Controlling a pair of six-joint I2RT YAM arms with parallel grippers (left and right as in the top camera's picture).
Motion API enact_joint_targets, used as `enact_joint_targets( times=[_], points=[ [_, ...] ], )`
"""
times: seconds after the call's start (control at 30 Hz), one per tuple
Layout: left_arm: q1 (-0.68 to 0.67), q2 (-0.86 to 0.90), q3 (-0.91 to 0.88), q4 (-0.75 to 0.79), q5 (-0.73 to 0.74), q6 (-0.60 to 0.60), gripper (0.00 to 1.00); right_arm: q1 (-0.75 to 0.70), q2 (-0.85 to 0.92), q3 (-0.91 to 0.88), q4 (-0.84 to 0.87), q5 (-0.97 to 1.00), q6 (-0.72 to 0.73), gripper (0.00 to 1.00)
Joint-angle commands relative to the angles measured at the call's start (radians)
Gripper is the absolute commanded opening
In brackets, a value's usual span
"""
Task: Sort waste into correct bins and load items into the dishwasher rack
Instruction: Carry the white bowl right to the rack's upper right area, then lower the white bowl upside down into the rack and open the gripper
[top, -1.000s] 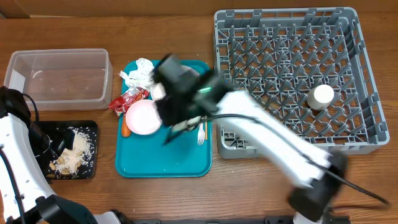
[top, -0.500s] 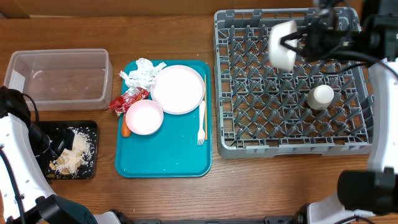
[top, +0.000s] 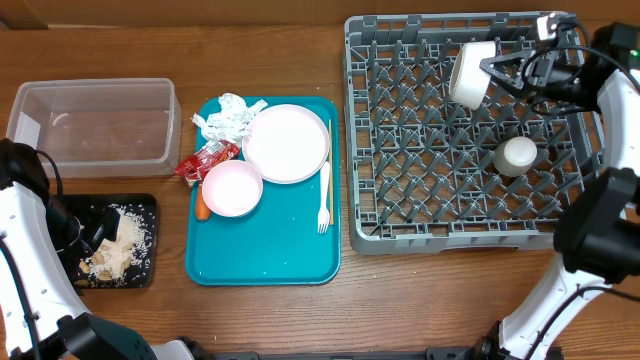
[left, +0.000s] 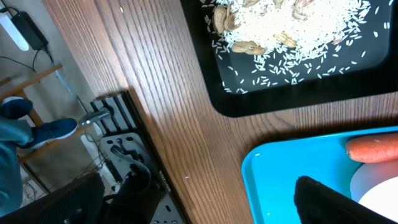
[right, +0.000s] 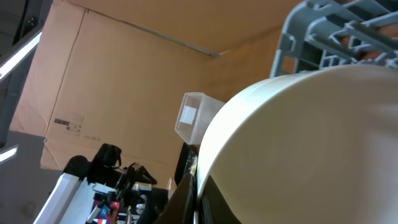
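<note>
Overhead, the right claw (top: 497, 71), gripping a white bowl (top: 470, 76), has swung over, dishwasher rack (top: 450, 238) now beneath it, ready for loading.

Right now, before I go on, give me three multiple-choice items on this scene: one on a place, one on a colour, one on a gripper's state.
1. Where on the teal tray does the carrot lie?
A) in its middle
B) at its left edge
C) at its right edge

2. What colour is the bowl on the teal tray?
A) pale pink
B) black
C) green

3. How is the right gripper?
A) open and empty
B) shut on nothing
C) shut on a white bowl

Answers:
1 B: the carrot lies against the tray's left rim, next to the bowl.
2 A: the bowl shows pale pink beside the white plate.
3 C: the fingers pinch the white bowl's rim, and the bowl hangs tilted over the rack.
</note>
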Motion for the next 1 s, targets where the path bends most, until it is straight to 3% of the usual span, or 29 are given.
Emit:
enact_joint_targets(
  times=[0.0, 0.23, 0.73, 0.97],
  points=[
    [0.003, -0.013, 0.018, 0.002, -0.009, -0.022, 1.0, 0.002, 0.016, 0.0, 0.04, 0.002, -0.005, 0.04],
    [0.003, -0.013, 0.018, 0.008, -0.009, -0.022, 1.0, 0.001, 0.024, -0.005, 0.054, 0.232, 0.005, 0.04],
    [0.003, -0.013, 0.018, 0.008, -0.008, -0.022, 1.0, 0.002, 0.026, -0.107, 0.175, 0.159, 0.009, 0.04],
    [0.003, -0.013, 0.018, 0.009, -0.008, -0.022, 1.0, -0.008, 0.026, -0.119, 0.232, 0.164, 0.128, 0.04]
  ],
)
